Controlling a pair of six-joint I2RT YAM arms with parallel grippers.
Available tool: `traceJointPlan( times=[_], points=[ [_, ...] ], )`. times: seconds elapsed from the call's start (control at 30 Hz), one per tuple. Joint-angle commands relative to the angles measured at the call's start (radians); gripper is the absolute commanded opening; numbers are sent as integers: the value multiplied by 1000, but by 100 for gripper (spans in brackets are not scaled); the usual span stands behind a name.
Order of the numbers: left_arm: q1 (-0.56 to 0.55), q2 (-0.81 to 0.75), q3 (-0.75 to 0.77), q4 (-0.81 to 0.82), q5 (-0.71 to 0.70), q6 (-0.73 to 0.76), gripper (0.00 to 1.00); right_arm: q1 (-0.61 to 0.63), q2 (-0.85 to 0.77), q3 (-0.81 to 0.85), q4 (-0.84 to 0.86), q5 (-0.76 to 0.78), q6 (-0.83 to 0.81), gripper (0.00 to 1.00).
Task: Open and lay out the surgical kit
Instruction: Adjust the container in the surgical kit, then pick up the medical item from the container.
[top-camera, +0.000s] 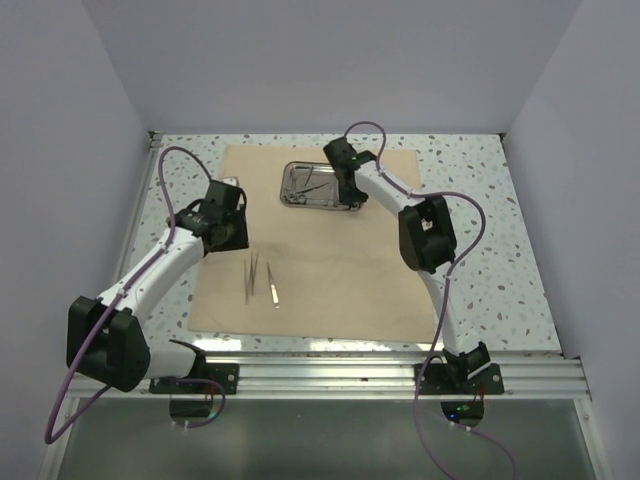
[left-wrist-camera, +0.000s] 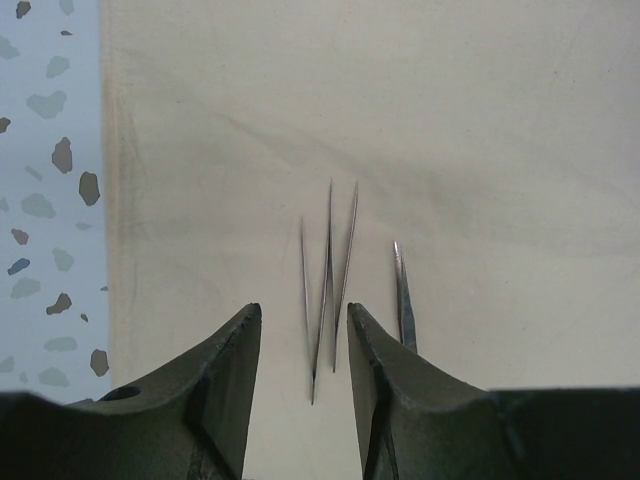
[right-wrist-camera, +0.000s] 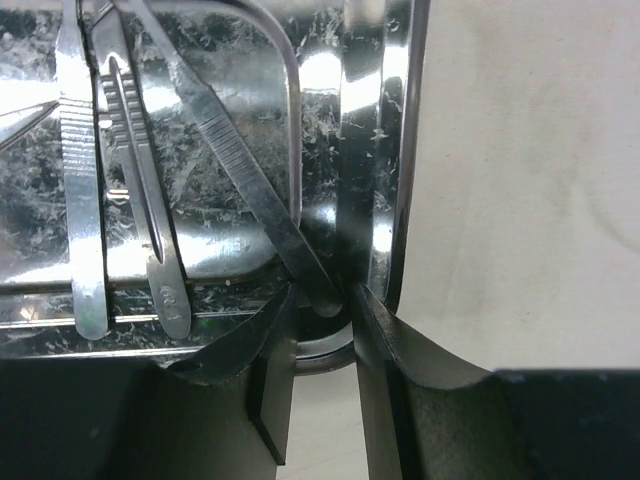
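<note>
Your right gripper (right-wrist-camera: 322, 300) flanks a forceps (right-wrist-camera: 240, 170) end at the tray (right-wrist-camera: 385, 150) rim on the cloth (top-camera: 330, 280), pinch unclear; snag that rim and the tray lifts, while your left gripper (left-wrist-camera: 305, 315) hangs spread, empty

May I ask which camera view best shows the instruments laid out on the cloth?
The left wrist view: the laid-out instruments lie close at its centre, thin tips separate on the cloth. The top external view shows them only as tiny slivers; the right wrist view shows none of them.
</note>
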Motion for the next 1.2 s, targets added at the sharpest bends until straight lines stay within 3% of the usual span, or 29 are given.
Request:
traceJointPlan(
  times=[0.0,0.5,0.67,0.87,1.07,1.17],
  points=[
    [10,8,8,19,14,30,43,-50,64,-69,-138,21,-32,33],
    [10,16,14,13,16,26,43,-52,173,130,-116,-166,-92,38],
    [10,26,26,10,15,26,43,-52,192,126,-116,-192,-95,38],
    [10,49,35,15,16,26,43,-45,152,36,-98,-238,-81,34],
    [9,62,37,24,18,26,42,-21,121,-53,-86,-306,-98,25],
    [10,62,35,25,19,26,42,-16,116,-86,-76,-330,-98,16]
  ],
)
